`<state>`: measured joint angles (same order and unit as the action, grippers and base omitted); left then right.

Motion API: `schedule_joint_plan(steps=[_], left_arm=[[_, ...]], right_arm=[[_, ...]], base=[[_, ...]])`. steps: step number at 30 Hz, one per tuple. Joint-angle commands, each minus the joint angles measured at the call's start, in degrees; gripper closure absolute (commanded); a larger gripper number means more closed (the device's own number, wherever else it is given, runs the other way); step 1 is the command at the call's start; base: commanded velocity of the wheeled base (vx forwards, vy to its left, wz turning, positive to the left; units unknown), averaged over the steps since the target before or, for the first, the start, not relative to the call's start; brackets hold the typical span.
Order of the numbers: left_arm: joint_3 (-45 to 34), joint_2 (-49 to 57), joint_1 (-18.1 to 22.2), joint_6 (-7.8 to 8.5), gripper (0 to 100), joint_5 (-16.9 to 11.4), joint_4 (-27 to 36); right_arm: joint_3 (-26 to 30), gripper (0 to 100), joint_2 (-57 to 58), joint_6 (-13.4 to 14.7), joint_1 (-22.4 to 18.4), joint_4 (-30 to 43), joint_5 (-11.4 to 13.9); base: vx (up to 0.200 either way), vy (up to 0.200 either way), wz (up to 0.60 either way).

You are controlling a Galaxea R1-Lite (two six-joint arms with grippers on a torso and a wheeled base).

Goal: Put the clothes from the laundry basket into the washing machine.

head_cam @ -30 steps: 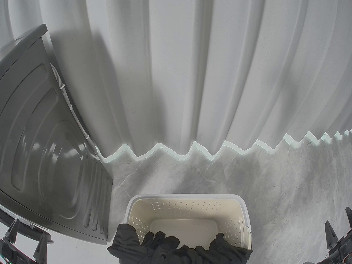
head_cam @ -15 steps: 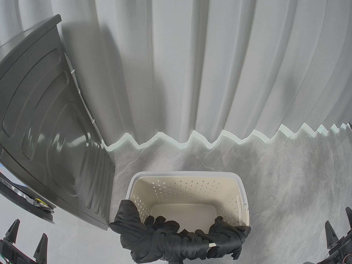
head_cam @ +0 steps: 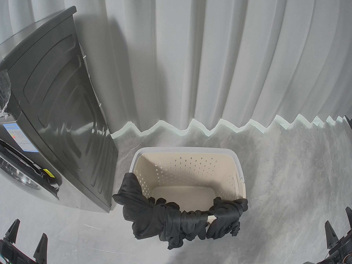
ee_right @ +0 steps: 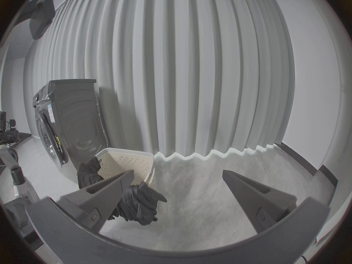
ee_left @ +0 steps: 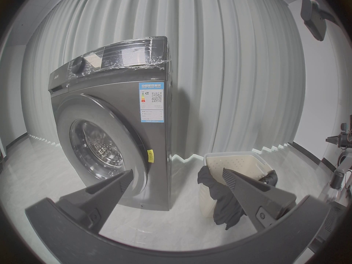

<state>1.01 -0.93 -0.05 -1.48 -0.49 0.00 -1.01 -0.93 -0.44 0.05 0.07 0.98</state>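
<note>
- LAUNDRY ROOM: both arms sit low in front of me. The left gripper point(ee_left: 178, 173) has its fingers spread wide w/ nothing between them. The right gripper point(ee_right: 178, 173) is the same, wide apart and holding nothing.
- The clothes point(head_cam: 165, 220), a dark twisted bundle, lie over the near rim of the laundry basket point(head_cam: 187, 150), partly hanging down the outside. The basket stands on the floor point(head_cam: 293, 184) just beside the washing machine point(head_cam: 62, 129).
- Step in hand, as I read it: close in on the basket and take the bundle. Both grippers are well apart from it.
- To do it well, I'd come down from above on the thick bunch at mid-rim, not on a loose end. Pinch deep so the whole twist lifts, then raise it straight up so the fabric clears the rim w/o tipping the basket.
- The round door point(ee_left: 97, 149) looks shut to me, so I judge it needs opening before any drop. The left arm is on the machine's side.
- Writing: a label point(ee_left: 151, 102) w/ blue header and code square sits on the machine's front, and a yellow sticker point(ee_left: 150, 156) is beside the door. I leave the print unread.
</note>
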Motion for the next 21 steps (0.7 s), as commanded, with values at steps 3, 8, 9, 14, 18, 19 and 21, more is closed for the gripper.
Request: schedule_joint_plan(steps=[3, 8, 9, 14, 18, 19, 21], left_arm=[[-0.9, 0.9, 0.0, -0.02, 0, 0.0, 0.0], [-0.9, 0.9, 0.0, -0.02, 0, 0.0, 0.0], [-0.9, 0.9, 0.0, -0.02, 0, 0.0, 0.0], [-0.9, 0.9, 0.0, -0.02, 0, 0.0, 0.0], [-0.9, 0.9, 0.0, -0.02, 0, 0.0, 0.0], [-0.9, 0.9, 0.0, -0.11, 0, 0.0, 0.0], [-0.9, 0.9, 0.0, -0.02, 0, 0.0, 0.0]], right_arm=[[1.0, 0, 0.9, 0.0, 0.0, 0.0, 0.0], [1.0, 0, 0.9, -0.1, 0.0, 0.0, 0.0], [1.0, 0, 0.9, -0.1, 0.0, 0.0, 0.0], [1.0, 0, 0.9, -0.1, 0.0, 0.0, 0.0], [1.0, 0, 0.9, -0.1, 0.0, 0.0, 0.0], [1.0, 0, 0.9, -0.1, 0.0, 0.0, 0.0], [1.0, 0, 0.9, 0.0, 0.0, 0.0, 0.0]], base=[[-0.200, 0.000, 0.00], [-0.200, 0.000, 0.00], [-0.200, 0.000, 0.00], [-0.200, 0.000, 0.00], [-0.150, 0.000, 0.00], [0.000, 0.000, 0.00], [0.000, 0.000, 0.00]])
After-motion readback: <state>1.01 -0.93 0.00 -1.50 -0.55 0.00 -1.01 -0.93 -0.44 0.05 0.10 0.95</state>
